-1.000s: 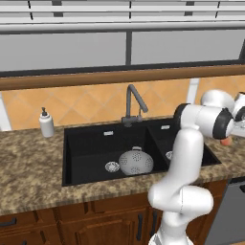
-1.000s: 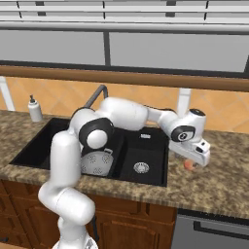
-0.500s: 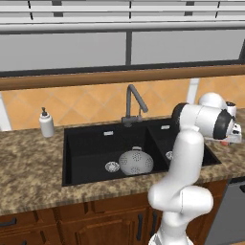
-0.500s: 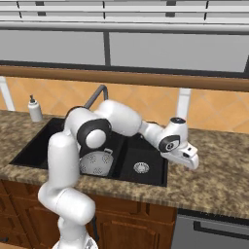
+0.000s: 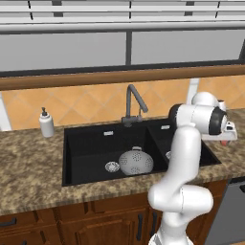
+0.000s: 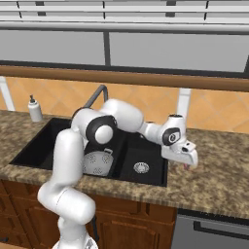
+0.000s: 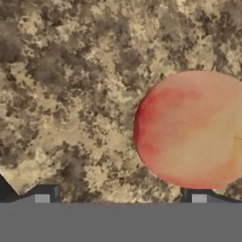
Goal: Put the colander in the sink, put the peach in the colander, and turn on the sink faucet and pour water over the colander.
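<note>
On the granite counter (image 6: 219, 170) right of the sink (image 5: 86, 153), the peach (image 7: 191, 130) lies under the wide-open, empty gripper (image 7: 120, 196) (colander (image 5: 136, 162) already sunk); next, centre and descend.

Speckled brown granite-look tabletop (image 7: 71, 94) w/ matt, mottled finish; peach (image 7: 191, 130) smooth-skinned, soft sheen. Perforated grey metal colander (image 5: 136, 162) sat in matt black sink (image 5: 91, 148); dark metal sink faucet (image 5: 134, 103); wood cabinets (image 5: 72, 222).

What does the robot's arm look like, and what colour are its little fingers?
The arm is smooth, rounded and glossy white, built from fat tube sections with dark grey rings at the joints. Its gripper has a white hand and two small dark, square fingertips with pale grey patches.
</note>
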